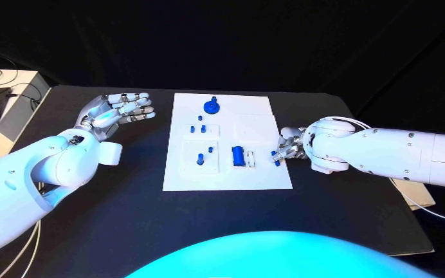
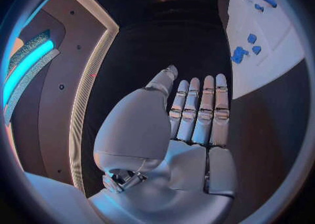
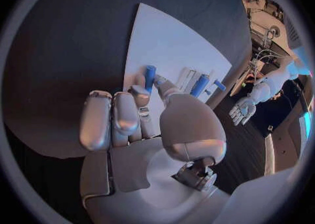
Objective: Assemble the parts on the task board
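left hand (image 1: 119,112) fingers apart, holding nothing | right hand (image 1: 292,144) fingers pinch blue part (image 3: 149,75) over task board (image 1: 250,114) edge

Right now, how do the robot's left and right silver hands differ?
The left silver hand holds nothing, fingers straight and apart; the right silver hand pinches a small blue cylindrical part. The left hand hovers over the black table, off the white task board; the right hand is at the board's right edge. Both are silver, on white arms.
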### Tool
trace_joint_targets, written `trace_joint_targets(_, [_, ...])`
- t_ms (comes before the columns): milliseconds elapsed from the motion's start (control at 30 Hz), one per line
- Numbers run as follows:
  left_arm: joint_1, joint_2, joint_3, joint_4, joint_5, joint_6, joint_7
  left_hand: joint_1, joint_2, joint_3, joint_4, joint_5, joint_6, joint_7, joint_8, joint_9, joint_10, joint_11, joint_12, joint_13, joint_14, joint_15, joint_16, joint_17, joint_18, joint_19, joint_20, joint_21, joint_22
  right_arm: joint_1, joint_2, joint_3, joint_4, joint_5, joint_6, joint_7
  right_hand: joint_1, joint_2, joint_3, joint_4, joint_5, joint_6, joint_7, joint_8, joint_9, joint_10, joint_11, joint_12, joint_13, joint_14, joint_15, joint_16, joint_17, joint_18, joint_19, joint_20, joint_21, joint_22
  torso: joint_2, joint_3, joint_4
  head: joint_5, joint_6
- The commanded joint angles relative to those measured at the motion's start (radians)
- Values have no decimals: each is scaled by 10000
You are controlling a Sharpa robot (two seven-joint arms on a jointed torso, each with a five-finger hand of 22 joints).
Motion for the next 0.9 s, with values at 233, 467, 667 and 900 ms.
trace_joint_targets(233, [-9, 11, 6, 23, 45, 176, -12, 90, 6, -13, 55, 29, -30, 95, -6, -13, -1, 18, -15, -11, 6, 8, 18, -5, -114, 47, 32, 24, -16, -145, 52, -97, 74, 753, -316, 546, 58, 93, 2879, -2335, 513, -212, 64, -86, -712, -16, -5, -25, -55, -5, 66, -44, 37, -129, 772, 53, -16, 1753, 2, 1, 0, 22, 1])
trace_joint_targets(467, [-10, 14, 6, 15, 45, 177, -27, 90, 6, -13, 55, 29, -30, 95, -6, -13, -1, 18, -15, -11, 6, 8, 18, -5, -114, 47, 32, 24, -16, -71, -101, -80, 331, 1948, -1006, 798, 53, 134, 2997, -2491, 680, -178, 71, -56, -651, 1, -13, -64, -99, -3, 59, -65, 27, -126, 773, 48, -17, 1752, 2, 5, -3, 30, 1])
trace_joint_targets(667, [-10, 29, 6, 10, 45, 185, -33, 90, 6, -13, 55, 29, -30, 95, -6, -13, -1, 18, -15, -11, 6, 8, 18, -5, -114, 47, 32, 24, -16, 183, -229, -65, 701, 2463, -1313, 883, 50, 144, 2989, -2523, 697, -172, 69, -57, -642, -3, -15, -73, -104, -1, 58, -65, 29, -124, 773, 47, -21, 1751, 2, -1, -3, 40, 1])
trace_joint_targets(900, [-10, 31, 6, 11, 45, 182, -46, 95, 24, -22, 55, 32, -37, 98, -3, -12, -9, 22, -14, -11, 1, 9, 24, -3, -110, 45, 34, 23, -17, 479, -302, -60, 1113, 2810, -1324, 858, 47, 145, 2969, -2535, 711, -156, 63, -52, -634, -4, -18, -68, -102, -6, 57, -76, 21, -123, 772, 46, -25, 1749, 0, -10, -1, 48, 1])
